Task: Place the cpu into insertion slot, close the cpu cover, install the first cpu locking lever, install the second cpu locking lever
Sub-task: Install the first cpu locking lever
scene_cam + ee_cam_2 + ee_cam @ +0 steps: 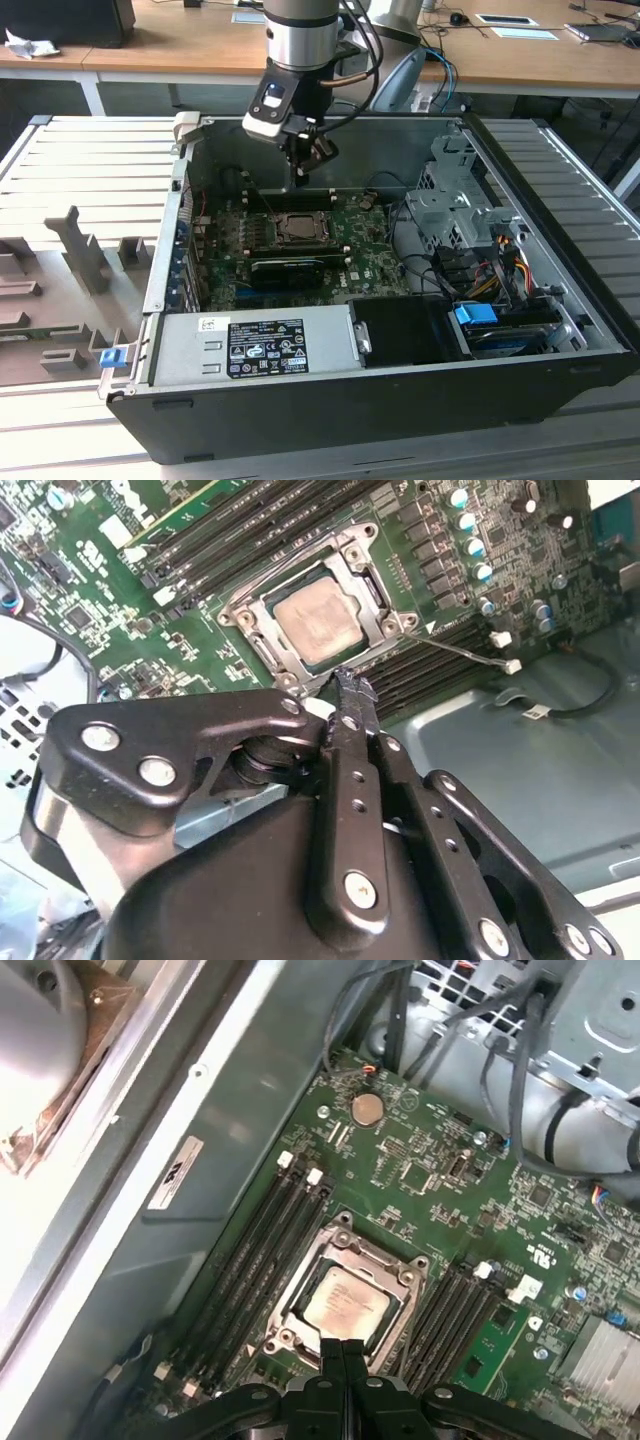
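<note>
The cpu [345, 1300], a silver-grey square chip, lies in the insertion slot [298, 1285] on the green motherboard. The silver cpu cover [352, 1249] lies flat around it, its window framing the chip [318, 620]. A thin silver rod [465, 650] runs out from one corner of the slot across the memory slots; I cannot tell whether it is a locking lever. My gripper [343, 1352] hangs just above the slot's edge, fingers pressed together and holding nothing. In the exterior view the gripper [300, 180] points down over the slot [297, 228].
The open computer case has a metal wall [400, 150] close behind the gripper. A drive cage with cables [455, 215] stands at the exterior view's right. Black memory slots [250, 1260] flank the socket, and the power supply [260, 345] fills the front.
</note>
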You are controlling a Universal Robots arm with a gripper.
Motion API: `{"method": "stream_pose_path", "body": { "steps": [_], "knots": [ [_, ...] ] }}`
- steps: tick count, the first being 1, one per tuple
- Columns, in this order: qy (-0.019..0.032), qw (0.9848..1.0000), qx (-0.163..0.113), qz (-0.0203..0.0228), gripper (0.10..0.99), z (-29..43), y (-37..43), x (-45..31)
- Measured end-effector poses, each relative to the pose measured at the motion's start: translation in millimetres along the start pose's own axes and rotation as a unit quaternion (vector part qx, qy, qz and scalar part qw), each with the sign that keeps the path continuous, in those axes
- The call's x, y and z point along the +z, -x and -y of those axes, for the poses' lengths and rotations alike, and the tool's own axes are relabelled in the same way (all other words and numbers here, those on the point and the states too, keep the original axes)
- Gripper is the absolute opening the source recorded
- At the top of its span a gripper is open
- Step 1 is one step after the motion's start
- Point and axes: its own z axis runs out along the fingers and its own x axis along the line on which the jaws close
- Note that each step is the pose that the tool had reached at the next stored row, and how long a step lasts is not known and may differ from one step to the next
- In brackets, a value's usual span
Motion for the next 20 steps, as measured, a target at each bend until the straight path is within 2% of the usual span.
{"method": "stream_pose_path", "body": {
  "steps": [5,7,9,10,12,13,14,15,20],
  "knots": [
    [-0.0003,0.9999,-0.017,-0.0008,0.106,0.7,0.0,0.0],
    [-0.0008,0.9993,-0.037,-0.0017,0.106,1.4,-0.3,0.1],
    [-0.0011,0.9984,-0.056,-0.0026,0.106,1.5,-0.4,0.4],
    [-0.0014,0.9973,-0.074,-0.0034,0.106,1.5,-0.3,0.7],
    [-0.0018,0.9956,-0.093,-0.0043,0.106,1.5,-0.3,0.8],
    [-0.0021,0.994,-0.109,-0.0051,0.106,1.5,-0.3,1.0],
    [-0.0025,0.9918,-0.128,-0.0059,0.106,1.5,-0.3,1.2],
    [-0.0028,0.9888,-0.149,-0.0069,0.106,1.5,-0.3,1.3],
    [-0.0037,0.9807,-0.195,-0.0091,0.106,1.5,-0.3,1.4]
  ]
}}
